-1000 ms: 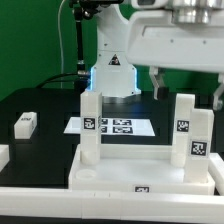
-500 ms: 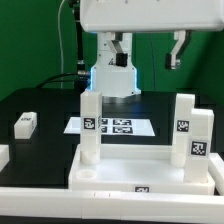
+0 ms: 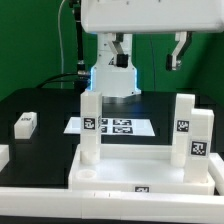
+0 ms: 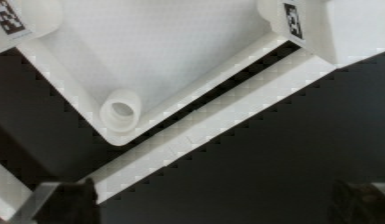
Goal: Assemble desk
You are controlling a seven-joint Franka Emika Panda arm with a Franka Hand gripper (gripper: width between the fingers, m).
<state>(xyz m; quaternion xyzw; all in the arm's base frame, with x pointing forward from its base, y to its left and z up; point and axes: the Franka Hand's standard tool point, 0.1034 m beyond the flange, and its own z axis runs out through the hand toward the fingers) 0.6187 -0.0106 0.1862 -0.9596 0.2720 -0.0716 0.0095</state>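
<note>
Sitting at the front of the black table (image 3: 40, 100): desk panel (image 3: 140, 172), white, rimmed, near edge within ext. view's frame. Showing one round corner socket (image 4: 121, 112) in wrist view, nothing in it. Standing upright on the panel: three legs, one (image 3: 90, 128) at ext. view's left, two (image 3: 184, 122) (image 3: 200, 138) just beside each other at ext. view's right, tags facing cam. Lying flat behind the panel, betw. the legs: marker board (image 3: 112, 126), partly hidden by the left leg. Lying loose near ext. view's left edge, well apart from the panel: another tagged leg (image 3: 25, 123). Hanging high above the panel, touching nothing: gripper (image 3: 148, 50), fingers (image 3: 177, 50) spread wide, released, nothing betw. them. Showing only as dark blurred tips (image 4: 56, 198) in wrist view. Arm upper part cropped by frame top; white piece at far left edge too cut off to ID.
</note>
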